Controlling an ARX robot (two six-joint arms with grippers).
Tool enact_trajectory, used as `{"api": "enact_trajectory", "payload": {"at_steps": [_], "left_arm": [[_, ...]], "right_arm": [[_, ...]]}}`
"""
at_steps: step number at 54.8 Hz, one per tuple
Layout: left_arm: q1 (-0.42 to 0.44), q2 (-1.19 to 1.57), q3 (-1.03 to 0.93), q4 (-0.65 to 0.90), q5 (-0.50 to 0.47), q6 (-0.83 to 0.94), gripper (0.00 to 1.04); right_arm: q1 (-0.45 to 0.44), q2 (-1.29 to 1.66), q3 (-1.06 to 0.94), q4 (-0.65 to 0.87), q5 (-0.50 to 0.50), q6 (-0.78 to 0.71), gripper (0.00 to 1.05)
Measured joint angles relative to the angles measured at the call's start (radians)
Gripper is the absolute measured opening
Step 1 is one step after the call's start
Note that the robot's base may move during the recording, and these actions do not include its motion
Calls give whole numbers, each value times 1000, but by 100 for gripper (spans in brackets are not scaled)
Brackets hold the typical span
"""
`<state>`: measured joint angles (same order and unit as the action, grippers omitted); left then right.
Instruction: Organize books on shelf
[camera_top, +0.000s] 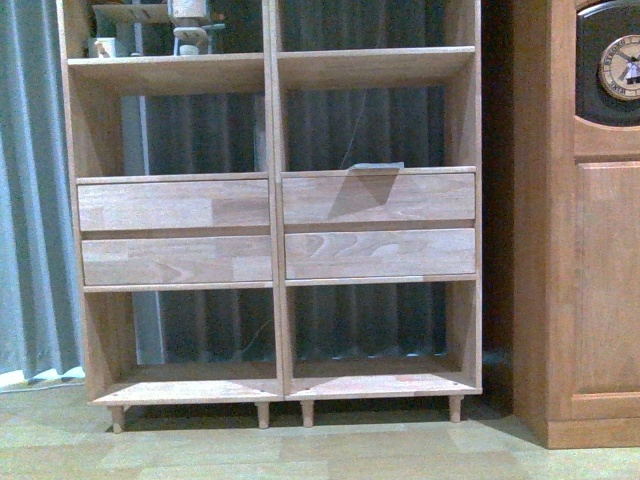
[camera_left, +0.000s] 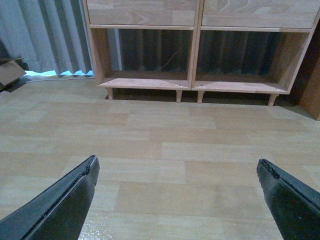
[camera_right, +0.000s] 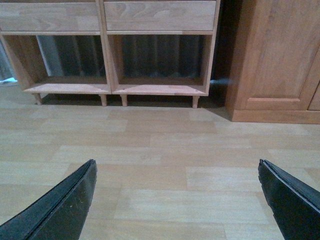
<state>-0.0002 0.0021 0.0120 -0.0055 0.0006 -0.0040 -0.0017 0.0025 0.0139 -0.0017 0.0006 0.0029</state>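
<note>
**Wooden shelf ahead, both grippers spread over bare floor**

The light natural-wood shelving unit fills the left and centre of the front view. It stands on short round legs on the pale wood-plank floor. It has two columns with an open back, and four plain drawer fronts sit in two rows across the middle of the frame. A slanted shadow crosses the upper right drawer front. The bottom compartments show bare boards. In the upper left compartment sit a small white item and a pale object, both too small to identify.

A grey-blue pleated curtain hangs behind the unit and at the left edge. The darker reddish-brown cabinet stands just beside the shelf at the right edge, with its round windmill emblem in the upper right corner.

In the left wrist view the left gripper is spread wide. Its black fingers are in the lower corners with nothing between them, and the shelf is along the top. A piece of brown cardboard lies at the left edge.

In the right wrist view the right gripper is likewise released and holds nothing, over bare floor. The shelf is at the upper left and the cabinet at the upper right.
</note>
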Motion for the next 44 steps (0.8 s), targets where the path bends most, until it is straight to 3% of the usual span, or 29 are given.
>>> {"api": "enact_trajectory", "payload": {"at_steps": [44], "left_arm": [[0, 0, 0, 0, 0, 0, 97]], "right_arm": [[0, 0, 0, 0, -1, 0, 98]]}}
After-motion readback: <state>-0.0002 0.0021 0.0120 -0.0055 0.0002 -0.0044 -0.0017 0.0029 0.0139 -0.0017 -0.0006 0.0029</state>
